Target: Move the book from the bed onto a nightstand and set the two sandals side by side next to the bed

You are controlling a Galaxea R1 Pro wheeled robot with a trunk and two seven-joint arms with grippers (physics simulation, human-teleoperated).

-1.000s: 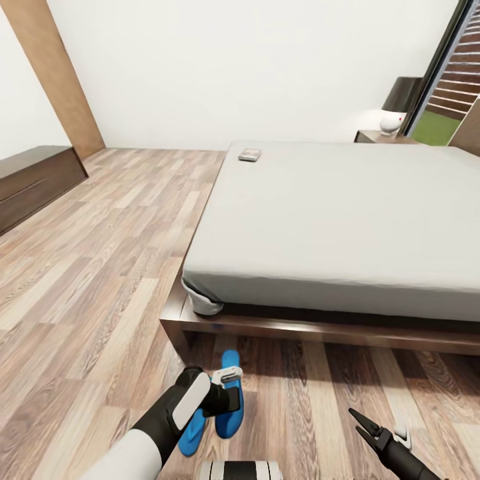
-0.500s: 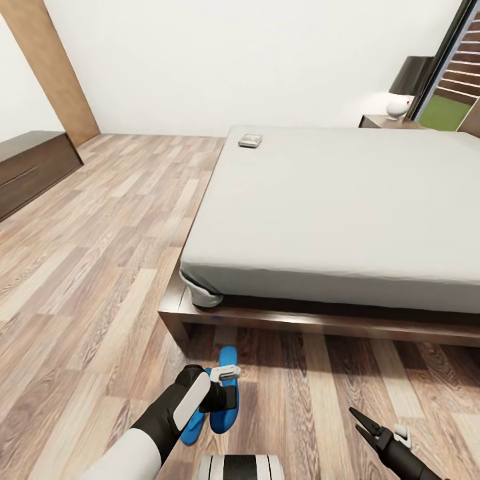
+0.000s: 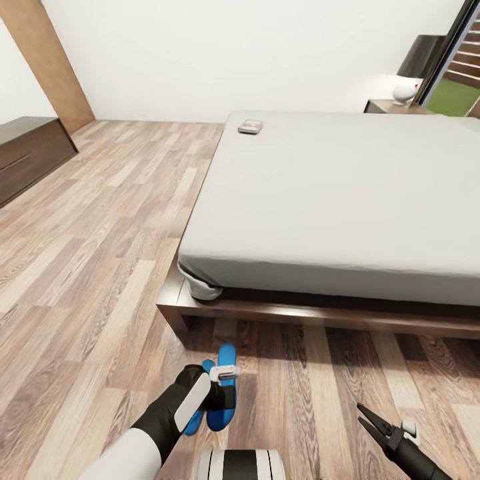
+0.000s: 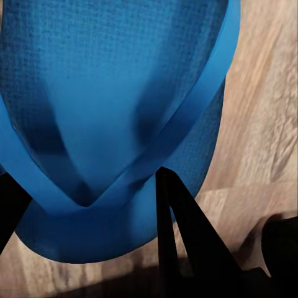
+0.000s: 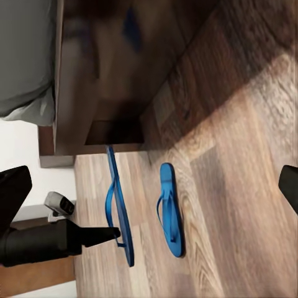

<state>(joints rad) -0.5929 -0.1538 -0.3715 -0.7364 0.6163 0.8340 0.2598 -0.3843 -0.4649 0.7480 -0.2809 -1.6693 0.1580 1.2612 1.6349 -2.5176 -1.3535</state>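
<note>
My left claw [image 3: 223, 393] clenches one blue sandal [image 5: 118, 205] about flat near the bed's corner [image 3: 175, 313]; if released tilted, it could topple onto the other sandal [image 5: 170, 208]. Right claw [image 3: 371, 421] open.

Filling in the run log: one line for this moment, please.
left gripper: shut on sandal | other sandal: on floor | right gripper: open | book: on bed
</note>
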